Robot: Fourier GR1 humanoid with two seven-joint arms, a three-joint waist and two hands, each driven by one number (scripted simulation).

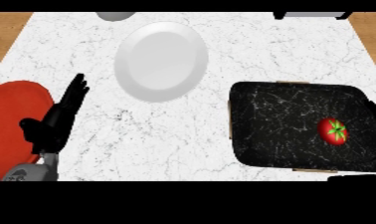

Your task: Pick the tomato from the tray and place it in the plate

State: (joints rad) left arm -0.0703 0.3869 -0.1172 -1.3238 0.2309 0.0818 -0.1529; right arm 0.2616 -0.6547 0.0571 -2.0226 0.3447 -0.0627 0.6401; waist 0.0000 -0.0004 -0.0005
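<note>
A red tomato (332,131) with a green stem lies in the right part of the black marbled tray (279,123) at the counter's right. The white plate (161,61) sits on the marble counter at upper centre, with nothing on it. My left hand (55,121) shows at the lower left, fingers straight and pointing up, well away from both plate and tray. My right hand just shows at the lower right corner.
A large red object (18,118) lies at the left edge beside my left hand. A grey round object (115,16) peeks in at the top edge, and a dark appliance (312,15) at the top right.
</note>
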